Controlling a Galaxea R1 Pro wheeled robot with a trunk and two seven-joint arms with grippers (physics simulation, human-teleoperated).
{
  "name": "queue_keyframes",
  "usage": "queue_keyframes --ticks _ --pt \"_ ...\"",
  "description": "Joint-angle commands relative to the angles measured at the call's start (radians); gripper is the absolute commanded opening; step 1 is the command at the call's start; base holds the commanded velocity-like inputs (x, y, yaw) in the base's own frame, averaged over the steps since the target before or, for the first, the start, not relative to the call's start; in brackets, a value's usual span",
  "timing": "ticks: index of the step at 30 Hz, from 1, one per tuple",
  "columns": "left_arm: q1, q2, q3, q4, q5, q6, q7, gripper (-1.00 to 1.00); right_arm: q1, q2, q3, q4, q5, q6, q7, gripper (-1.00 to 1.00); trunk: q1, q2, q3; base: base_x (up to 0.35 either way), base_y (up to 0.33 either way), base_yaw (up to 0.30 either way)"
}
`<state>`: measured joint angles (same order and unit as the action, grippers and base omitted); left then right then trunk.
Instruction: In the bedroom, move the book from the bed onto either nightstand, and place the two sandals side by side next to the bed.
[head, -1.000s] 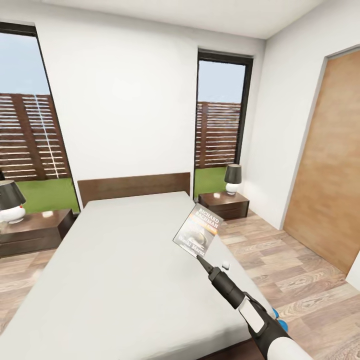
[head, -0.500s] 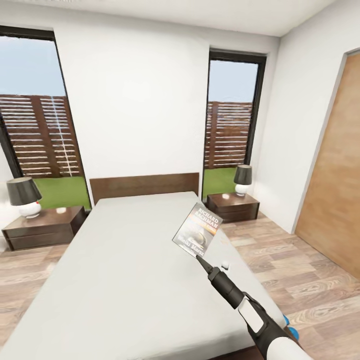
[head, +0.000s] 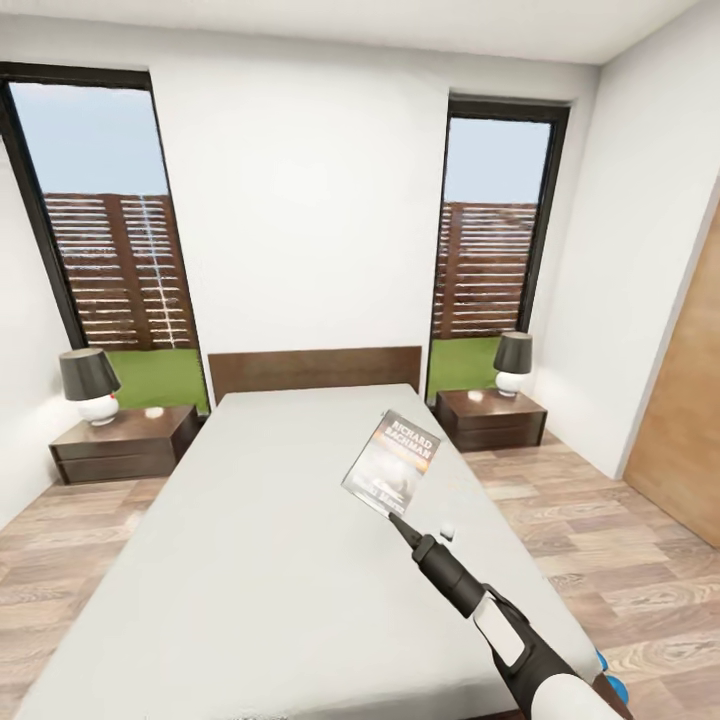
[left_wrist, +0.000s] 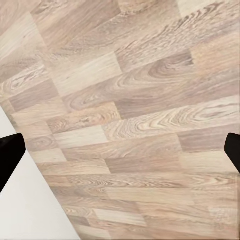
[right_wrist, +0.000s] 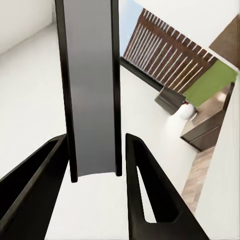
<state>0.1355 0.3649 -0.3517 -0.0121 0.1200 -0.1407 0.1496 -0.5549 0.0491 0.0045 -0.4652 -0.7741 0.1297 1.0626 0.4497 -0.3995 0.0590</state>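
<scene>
**Book lifted clear of the bed; placement and sandals outstanding**

Head view: the right gripper (head: 398, 518), black and two-fingered, is clamped on the lower edge of the small grey paperback book with an orange band (head: 391, 463), holding it tilted above the light-grey mattress of the dark-framed platform bed (head: 250, 520). The right wrist view shows the fingers (right_wrist: 145, 190) pressed against both faces of the book (right_wrist: 90, 85). Two low dark-brown wooden nightstands flank the headboard, one on the right (head: 491, 420), one on the left (head: 125, 443); neither bears the book. A bright-blue sandal (head: 612, 686) lies on the wood-plank floor (head: 620, 560) beside the bed. The left gripper (left_wrist: 120, 150) hangs spread apart over the floor. Judged remaining: book delivery, both sandals
</scene>
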Motion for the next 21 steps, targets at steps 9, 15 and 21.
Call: queue_keyframes --ticks 9,15,21 --pt "0.001 0.0 -0.009 -0.001 0.01 -0.002 0.002 1.0 0.0 0.015 -0.001 0.0 0.015 0.011 -0.023 -1.0 0.0 -0.001 0.0 0.0 0.0 0.174" --pt "0.001 0.0 -0.009 -0.001 0.01 -0.002 0.002 1.0 0.0 0.019 -0.001 0.0 0.021 0.011 -0.028 -1.0 0.0 -0.001 0.0 0.0 0.0 0.175" --pt "0.001 0.0 -0.009 -0.002 0.01 -0.002 0.002 1.0 0.0 0.019 -0.001 0.0 0.022 0.01 -0.03 -1.0 0.0 -0.001 0.0 0.0 0.0 0.174"
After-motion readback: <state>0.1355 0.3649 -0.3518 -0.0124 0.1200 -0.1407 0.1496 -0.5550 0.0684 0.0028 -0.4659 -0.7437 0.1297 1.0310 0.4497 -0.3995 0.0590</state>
